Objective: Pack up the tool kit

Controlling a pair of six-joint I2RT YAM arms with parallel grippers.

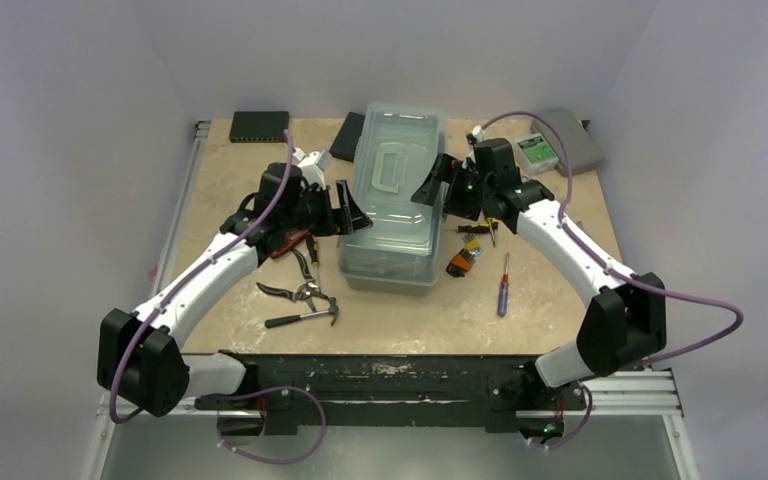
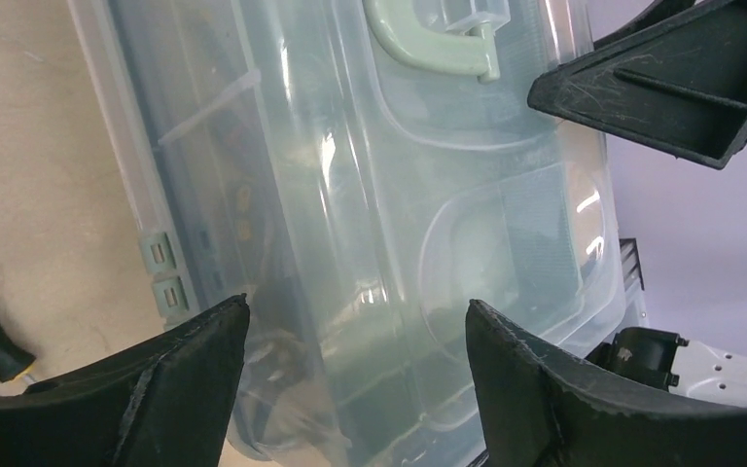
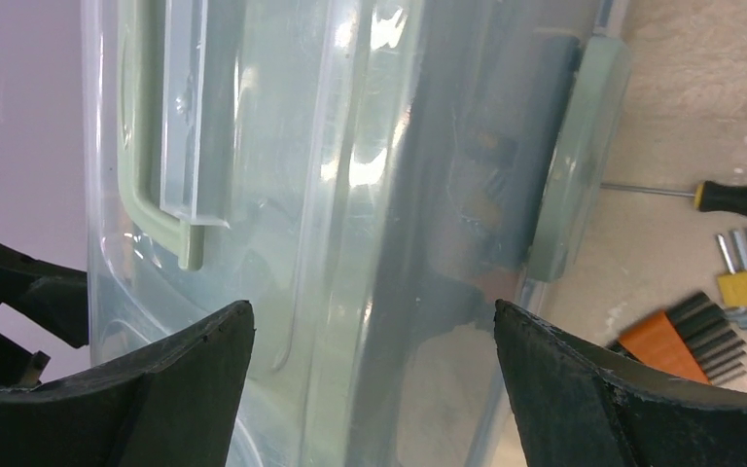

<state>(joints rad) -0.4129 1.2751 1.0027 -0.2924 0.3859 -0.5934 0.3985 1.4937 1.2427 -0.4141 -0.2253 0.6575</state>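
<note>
Pale lilac walls (image 1: 80, 150) close in a tan, stone-patterned table (image 1: 560, 310). The toolbox (image 1: 392, 215) stands at the table's middle, toward the back, with its clear lid (image 1: 400, 130) shut and the sage-green handle (image 1: 390, 165) lying flat on top. Through the lid only dim dark shapes and a few yellowish spots show, too blurred to name. The left gripper (image 1: 352, 212) is just beside the box's left side and the right gripper (image 1: 432, 188) is at its right side near the handle. Both have jaws spread wide and grasp nothing, and each wrist view shows the lid beyond the parted fingers. A green latch (image 3: 574, 165) sits on the box's right wall. Left of the box lie red-handled pliers (image 1: 290, 243), pruning shears (image 1: 295, 292) and a hammer (image 1: 305, 316). Right of it lie a yellow-and-black screwdriver (image 1: 475, 228), an orange folding key set (image 1: 463, 260) and a blue-and-red screwdriver (image 1: 503, 285). Along the back are a flat black box (image 1: 259, 125) at left and a grey case (image 1: 572, 135) at right.
</note>
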